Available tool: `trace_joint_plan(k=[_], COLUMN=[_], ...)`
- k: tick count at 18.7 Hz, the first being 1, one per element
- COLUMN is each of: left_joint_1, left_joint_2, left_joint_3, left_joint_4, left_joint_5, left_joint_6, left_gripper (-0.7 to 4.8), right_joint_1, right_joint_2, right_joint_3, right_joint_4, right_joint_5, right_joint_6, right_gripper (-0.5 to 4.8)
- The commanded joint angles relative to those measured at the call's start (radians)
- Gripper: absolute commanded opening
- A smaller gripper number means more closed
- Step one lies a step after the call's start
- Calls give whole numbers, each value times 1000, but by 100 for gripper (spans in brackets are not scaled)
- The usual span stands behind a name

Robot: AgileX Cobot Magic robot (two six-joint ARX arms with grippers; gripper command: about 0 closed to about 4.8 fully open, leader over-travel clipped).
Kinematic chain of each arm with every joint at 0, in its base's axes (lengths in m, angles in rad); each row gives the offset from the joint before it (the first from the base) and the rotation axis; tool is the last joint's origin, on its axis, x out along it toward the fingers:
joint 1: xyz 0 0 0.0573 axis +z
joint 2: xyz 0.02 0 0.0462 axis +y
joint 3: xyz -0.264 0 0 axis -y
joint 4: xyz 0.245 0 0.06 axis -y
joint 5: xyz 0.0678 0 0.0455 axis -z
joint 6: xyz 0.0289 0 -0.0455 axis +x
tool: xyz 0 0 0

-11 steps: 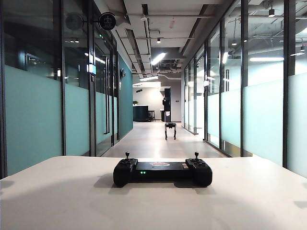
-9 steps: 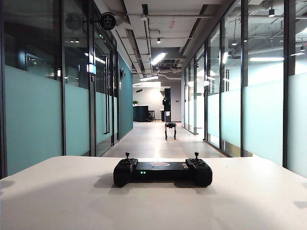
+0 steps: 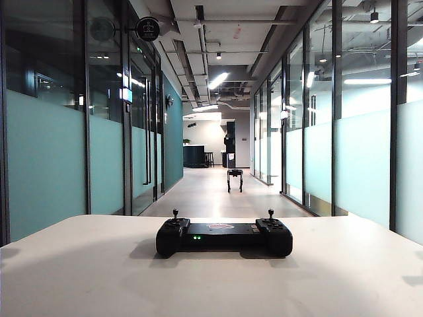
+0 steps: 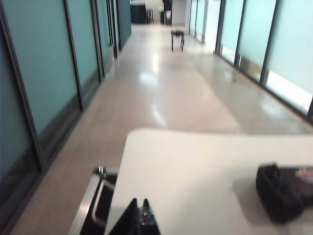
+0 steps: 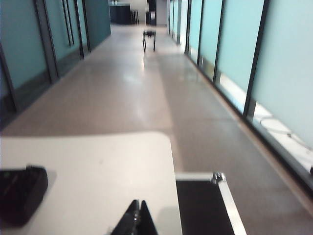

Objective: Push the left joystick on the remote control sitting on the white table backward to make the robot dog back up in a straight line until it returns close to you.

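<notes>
Remote control (image 3: pixel 224 238): on the white table (image 3: pixel 330 277), untouched.
Robot dog (image 3: pixel 234 178): far down the corridor.
Left gripper (image 4: pixel 139 215): fingers together, at the table's edge.
Right gripper (image 5: pixel 137 215): fingers together, at the opposite edge.

The white table (image 3: pixel 344 277) is seen as smooth and matte, pretty much glare-free. The remote control (image 3: pixel 224 238) looks like matte black plastic. The corridor floor (image 3: pixel 198 195) is polished glossy, lights reflected in it. The wall panels (image 3: pixel 46 165) look like frosted glass set in dark frames. A black case (image 5: pixel 215 205) is edged in shiny metal.
</notes>
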Motion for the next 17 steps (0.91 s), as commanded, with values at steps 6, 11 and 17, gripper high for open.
trace_joint_plan(k=[6,11,17], left_joint_1=[0,-4,-14], left_joint_2=[38,215,488], left_joint_3=[77,130,205], left_joint_4=[47,151,307], left_joint_5=[-3,11,82], left_joint_6=[-27,-27,-27], left_gripper=[-5,-5,-5], right_joint_1=[2,2,3], right_joint_2=[1,26,124], right_joint_3=[69,104,127], right_joint_4=[24,21,82], right_joint_5=[-14,-47,-114], right_joint_6=[-5,-19,-29], right_gripper=[-1,-1,-1])
